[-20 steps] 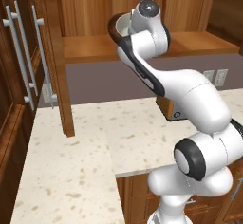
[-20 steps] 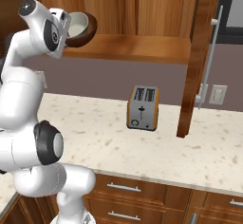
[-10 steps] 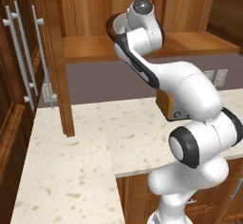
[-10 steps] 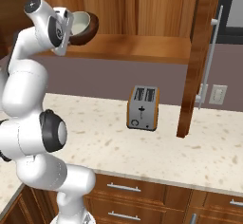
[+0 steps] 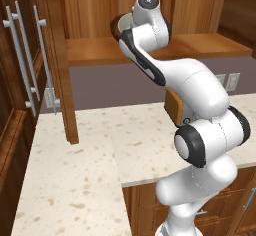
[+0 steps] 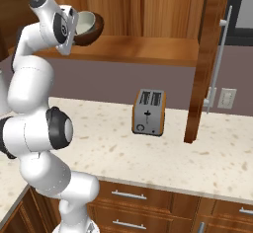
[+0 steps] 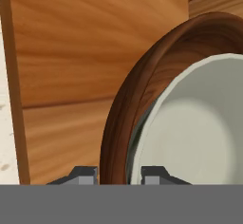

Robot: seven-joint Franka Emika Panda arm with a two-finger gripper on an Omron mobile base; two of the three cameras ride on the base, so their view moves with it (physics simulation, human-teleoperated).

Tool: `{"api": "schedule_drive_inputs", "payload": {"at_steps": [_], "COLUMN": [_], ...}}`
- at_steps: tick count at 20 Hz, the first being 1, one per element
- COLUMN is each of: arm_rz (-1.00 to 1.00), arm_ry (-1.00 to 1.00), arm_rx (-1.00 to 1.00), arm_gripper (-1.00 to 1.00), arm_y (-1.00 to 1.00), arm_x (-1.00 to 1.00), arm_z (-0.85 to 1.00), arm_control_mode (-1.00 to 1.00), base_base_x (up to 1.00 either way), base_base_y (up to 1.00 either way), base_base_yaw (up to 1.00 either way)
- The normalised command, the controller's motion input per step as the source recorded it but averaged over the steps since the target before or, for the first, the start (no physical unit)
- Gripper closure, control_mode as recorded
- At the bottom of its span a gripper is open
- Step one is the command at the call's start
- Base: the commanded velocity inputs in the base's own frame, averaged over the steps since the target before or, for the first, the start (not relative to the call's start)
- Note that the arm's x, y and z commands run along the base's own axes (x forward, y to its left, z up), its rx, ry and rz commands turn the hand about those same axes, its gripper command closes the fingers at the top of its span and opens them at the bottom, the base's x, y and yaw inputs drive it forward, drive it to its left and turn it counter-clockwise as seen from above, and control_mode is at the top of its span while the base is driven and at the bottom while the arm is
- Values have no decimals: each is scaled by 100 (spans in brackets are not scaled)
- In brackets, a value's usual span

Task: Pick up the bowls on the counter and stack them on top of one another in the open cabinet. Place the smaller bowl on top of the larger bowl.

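In the hand view our gripper [image 7: 118,173] has its jaws clamped across the rims of both bowls at the bottom centre, the larger bowl [image 7: 142,99] outside and the smaller bowl [image 7: 194,133] nested inside it. At upper left of the right base view, we see the stacked pair tipped on edge above the open cabinet [image 6: 148,49] shelf. We judge the move ahead turns on rolling them level, since their flat base faces sideways rather than down toward the plank.

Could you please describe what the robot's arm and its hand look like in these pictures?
The arm is built of glossy white, rounded segments joined by dark grey, nearly black rings and round caps at the joints. No cables show on it. The hand ends in two small, blocky, dark grey finger tips, seen in the hand view.
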Motion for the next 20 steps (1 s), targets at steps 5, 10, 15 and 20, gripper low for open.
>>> {"api": "schedule_drive_inputs", "payload": {"at_steps": [5, 10, 15, 20], "arm_rz": [0, 0, 2, 5], "arm_ry": [7, 5, -1, -6], "arm_rx": [0, 0, 0, 0], "arm_gripper": [100, -100, -100, -100], "arm_y": [0, 0, -2, -3], "arm_x": [18, 3, -8, -38], "arm_z": [0, -2, 0, 0], "arm_control_mode": [-100, -100, -100, -100], "base_base_x": [0, 0, 0, 0], "base_base_y": [0, 0, 0, 0], "base_base_yaw": [0, 0, 0, 0]}}
